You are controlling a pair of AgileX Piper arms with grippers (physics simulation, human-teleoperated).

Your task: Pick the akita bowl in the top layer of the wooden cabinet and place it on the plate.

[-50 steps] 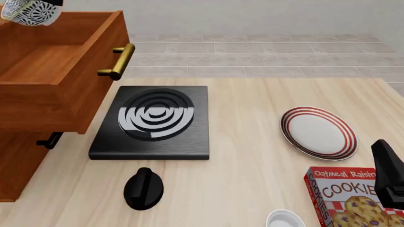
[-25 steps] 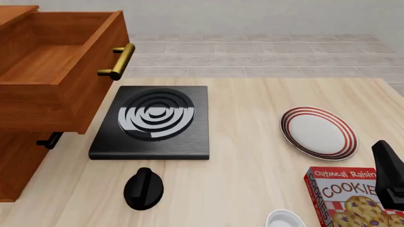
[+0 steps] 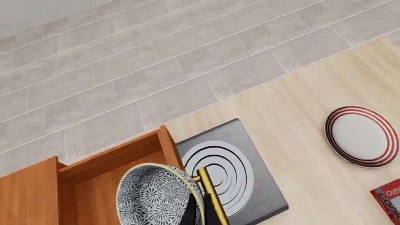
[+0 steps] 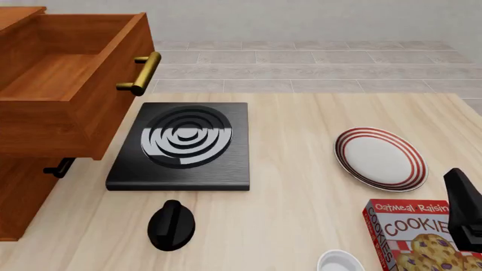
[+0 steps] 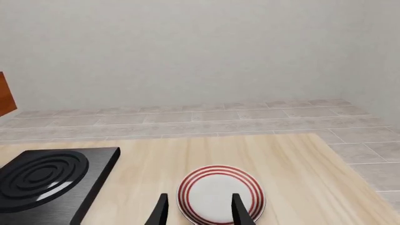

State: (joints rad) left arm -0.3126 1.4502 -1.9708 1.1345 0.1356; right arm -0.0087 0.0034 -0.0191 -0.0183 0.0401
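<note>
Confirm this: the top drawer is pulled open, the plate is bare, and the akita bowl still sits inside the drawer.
Not quite. The top drawer is open and the plate bare, but the akita bowl is not inside the drawer: the left wrist view shows it raised at the left gripper, and the front view shows the drawer empty.

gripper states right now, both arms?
Left: left gripper shut on the akita bowl, above the top layer.
Right: right gripper open, empty, facing the plate.
</note>
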